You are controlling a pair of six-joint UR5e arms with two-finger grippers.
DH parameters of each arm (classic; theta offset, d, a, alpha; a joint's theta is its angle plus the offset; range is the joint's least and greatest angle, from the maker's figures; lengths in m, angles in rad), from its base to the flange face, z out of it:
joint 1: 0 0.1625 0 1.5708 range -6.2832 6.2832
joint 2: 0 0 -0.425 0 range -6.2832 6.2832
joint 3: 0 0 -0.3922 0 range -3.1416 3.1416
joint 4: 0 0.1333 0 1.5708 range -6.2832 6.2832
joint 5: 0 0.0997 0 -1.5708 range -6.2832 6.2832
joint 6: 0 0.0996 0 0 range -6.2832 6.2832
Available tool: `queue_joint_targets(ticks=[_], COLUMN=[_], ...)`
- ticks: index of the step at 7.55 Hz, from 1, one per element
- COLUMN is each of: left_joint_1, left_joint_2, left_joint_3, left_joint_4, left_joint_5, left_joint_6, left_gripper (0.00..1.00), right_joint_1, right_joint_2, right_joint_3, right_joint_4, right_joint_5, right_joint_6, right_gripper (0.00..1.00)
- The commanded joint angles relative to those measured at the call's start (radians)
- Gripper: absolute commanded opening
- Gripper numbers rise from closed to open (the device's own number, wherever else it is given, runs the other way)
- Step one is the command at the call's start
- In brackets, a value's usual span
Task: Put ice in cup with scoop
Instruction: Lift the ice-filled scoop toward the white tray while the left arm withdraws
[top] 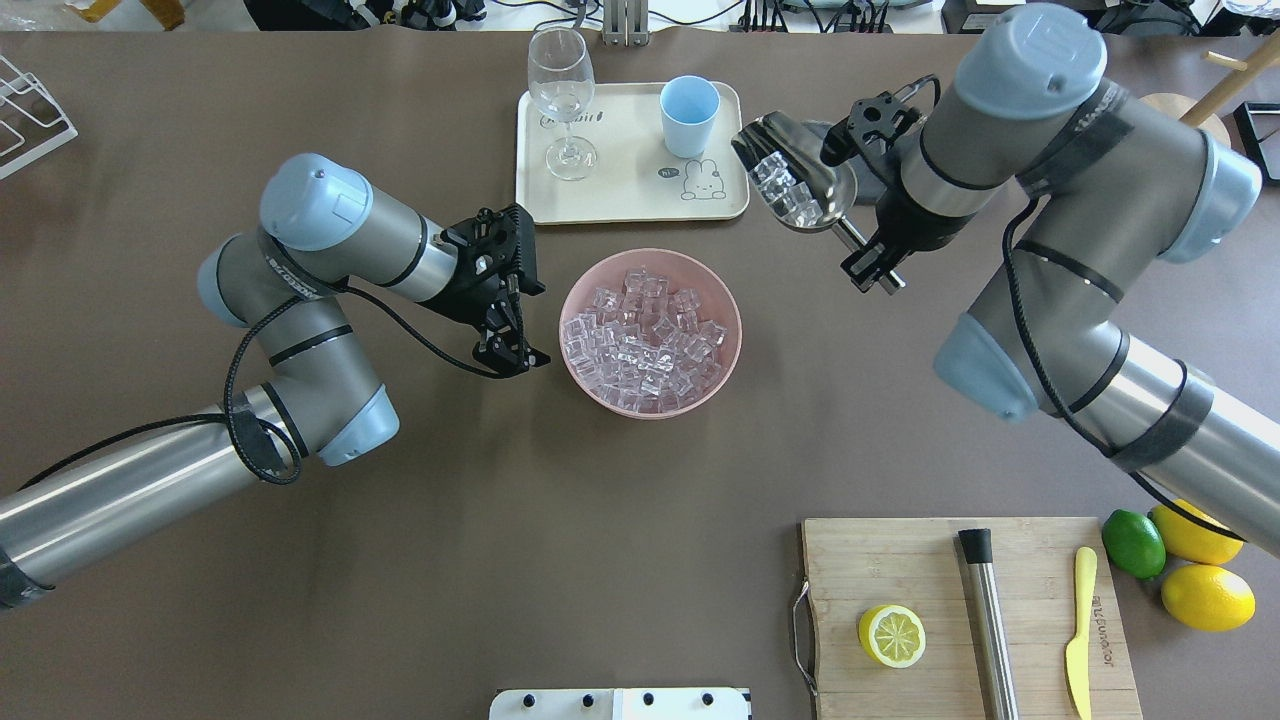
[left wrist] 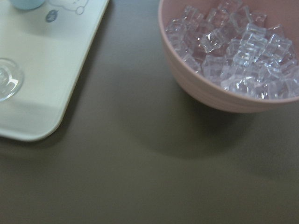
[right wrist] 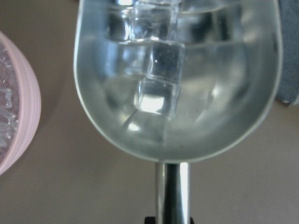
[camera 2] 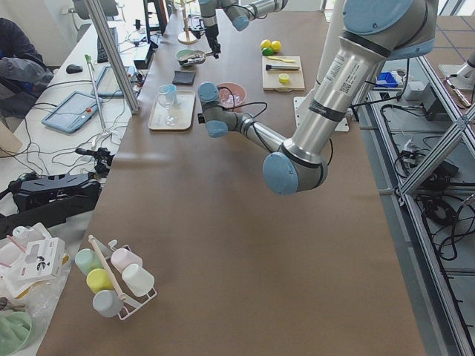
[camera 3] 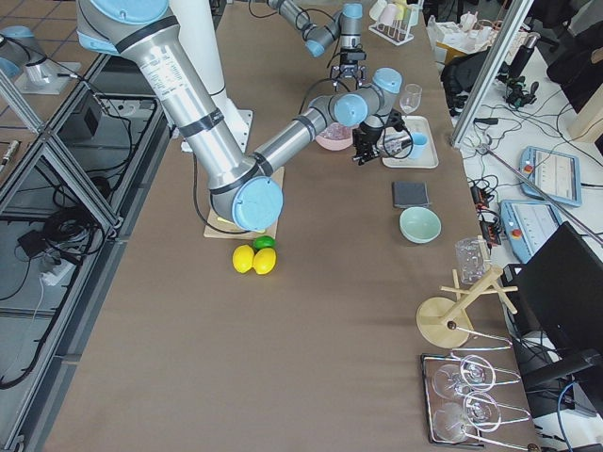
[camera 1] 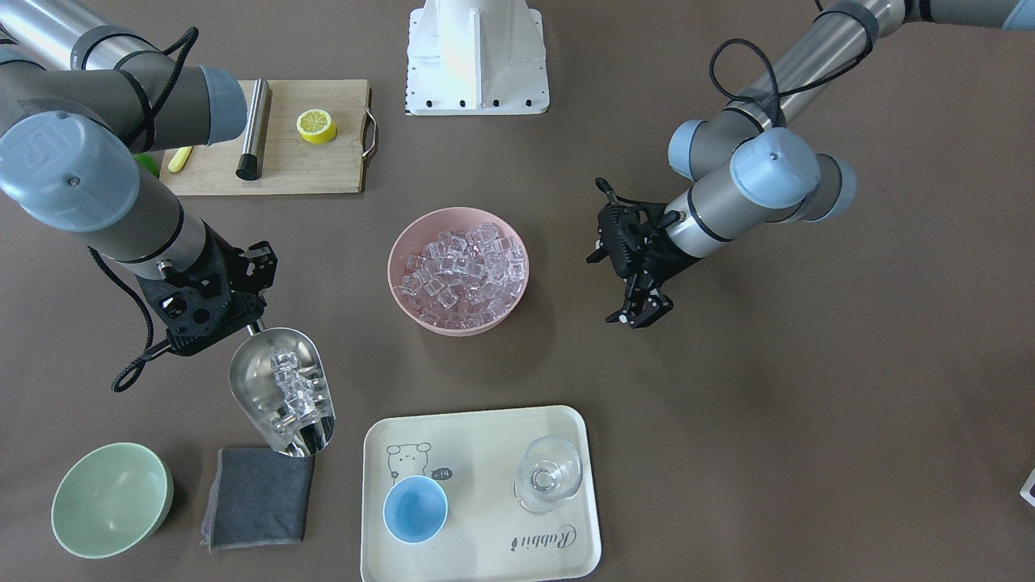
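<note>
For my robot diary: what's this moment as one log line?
right gripper: jaws shut on scoop | scoop: holds ice, beside tray | cup: empty | left gripper: jaws open

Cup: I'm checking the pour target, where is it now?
In the front-facing view the cup stands on the tray, in its left half, below the bear drawing, left of the glass.
</note>
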Motion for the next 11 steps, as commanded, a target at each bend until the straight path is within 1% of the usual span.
queue_joint_targets(ticks=[1,2,3,4,5,7,8,10,11], left_joint_1=[-0.184,-0.264,-0.344,-0.42,-0.488,-0.585,-0.6,-0.649,-0.669], left_joint_2=[0.167,0.192,0.23,0.258,0.281,0.323,0.326,0.427,0.441], left_joint_3=[-0.244,-0.252,-0.254,-0.252,-0.252,-0.251,-0.246,-0.246,-0.246], left_joint_4=[0.364,0.423,0.455,0.518,0.611,0.731,0.822,0.821,0.822], left_joint_5=[-0.034,-0.037,-0.051,-0.102,-0.117,-0.115,-0.111,-0.121,-0.12], left_joint_6=[0.003,0.003,0.003,0.001,0.001,0.0,-0.008,-0.002,0.0], left_gripper=[0.98,0.98,0.98,0.98,0.98,0.98,0.98,0.98,0.98], right_joint_1=[0.019,0.019,0.019,0.019,0.019,0.019,0.019,0.018,0.018], right_joint_2=[0.176,0.24,0.297,0.363,0.409,0.478,0.508,0.543,0.566], right_joint_3=[-0.15,-0.185,-0.236,-0.312,-0.371,-0.466,-0.512,-0.566,-0.613], right_joint_4=[-0.229,-0.296,-0.336,-0.385,-0.438,-0.47,-0.487,-0.489,-0.489], right_joint_5=[0.015,-0.008,-0.016,-0.021,-0.046,-0.062,-0.062,-0.062,-0.062], right_joint_6=[-0.06,-0.06,-0.063,-0.098,-0.183,-0.233,-0.274,-0.305,-0.354], right_gripper=[0.0,0.0,0.0,0.0,0.0,0.0,0.0,0.0,0.0])
